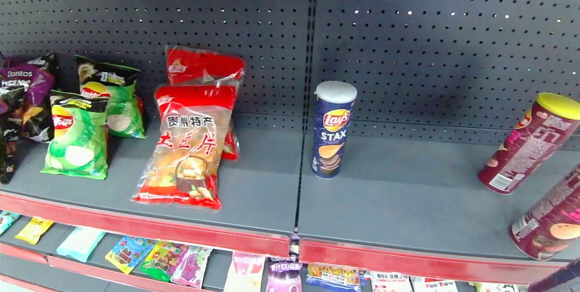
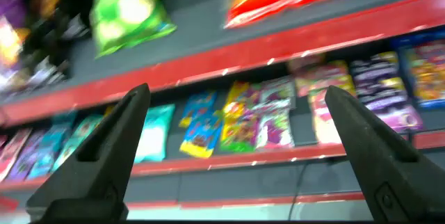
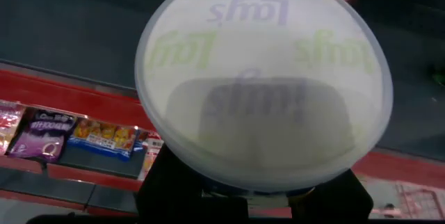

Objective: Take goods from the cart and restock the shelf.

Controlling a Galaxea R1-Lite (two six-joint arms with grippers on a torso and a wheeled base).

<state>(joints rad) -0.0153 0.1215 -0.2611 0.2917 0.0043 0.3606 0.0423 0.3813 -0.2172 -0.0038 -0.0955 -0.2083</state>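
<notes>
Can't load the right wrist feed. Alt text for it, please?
A chip can, white lid toward the camera, sits close up in the right claw. Behind runs the shelf's red edge, with snack packets beneath it.

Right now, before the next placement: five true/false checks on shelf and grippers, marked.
1. The blue cylindrical white-lidded chip canister stands upright on the grey metal shelf. True.
2. The left gripper is clamped shut. False: it is open, with nothing between its fingers.
3. The maroon yellow-lidded canister stands upright left of the blue one. False: it tilts at the shelf's right end.
4. The right gripper holds a canister with a translucent white lid. True.
5. Two red-topped clear snack bags sit one behind the other. True.
</notes>
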